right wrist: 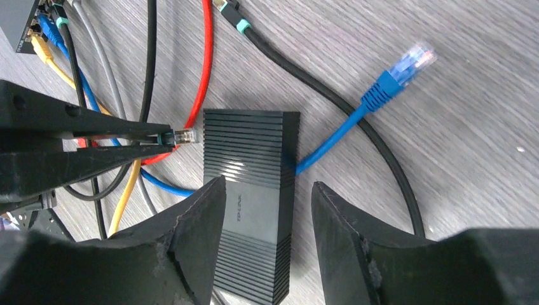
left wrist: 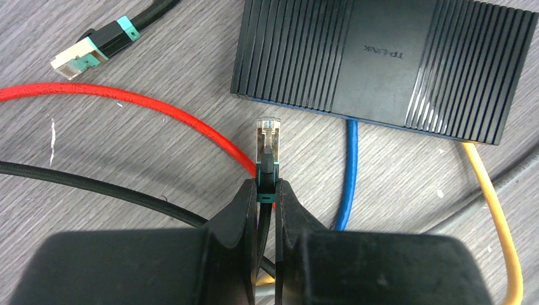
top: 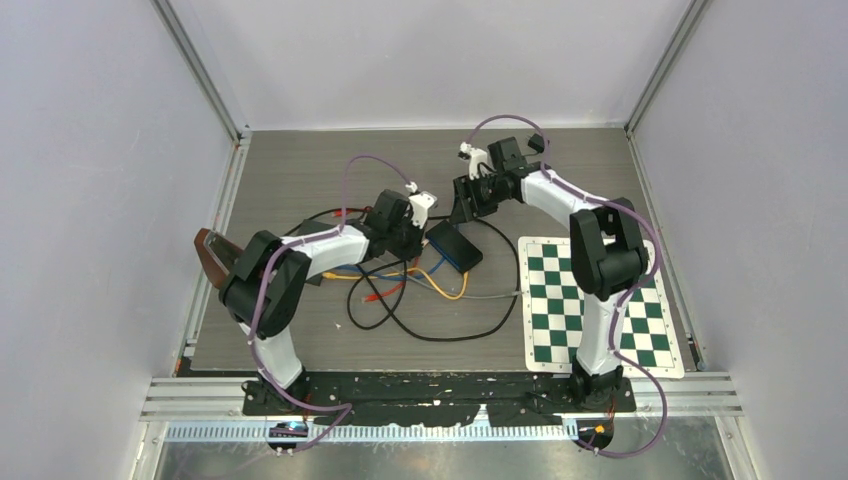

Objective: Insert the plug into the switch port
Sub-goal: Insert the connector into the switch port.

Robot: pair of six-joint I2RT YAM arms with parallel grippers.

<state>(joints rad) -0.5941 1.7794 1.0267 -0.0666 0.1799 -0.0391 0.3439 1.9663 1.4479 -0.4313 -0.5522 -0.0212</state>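
Pinches the RJ45 plug (left wrist: 267, 136) by its black boot in the left pincer (left wrist: 267, 190), pressed together on it. Holds it over the worktop (left wrist: 413, 190), near the closest edge of the black switch (left wrist: 381, 57), not touching. Aligns the plug's long axis with the fingers, clear tip pointing at that edge. Reads "TP-LINK" on the switch lid, inverted in the left wrist view. Hovers near the switch body with the right pincer (right wrist: 267, 183), spread.

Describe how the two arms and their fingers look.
The left arm and right arm have white links and bulky black joints, with a purple cable looping along each. A white mount sits near each wrist. The fingers are matte black wedges tapering to narrow tips; the right fingers have rough edges.
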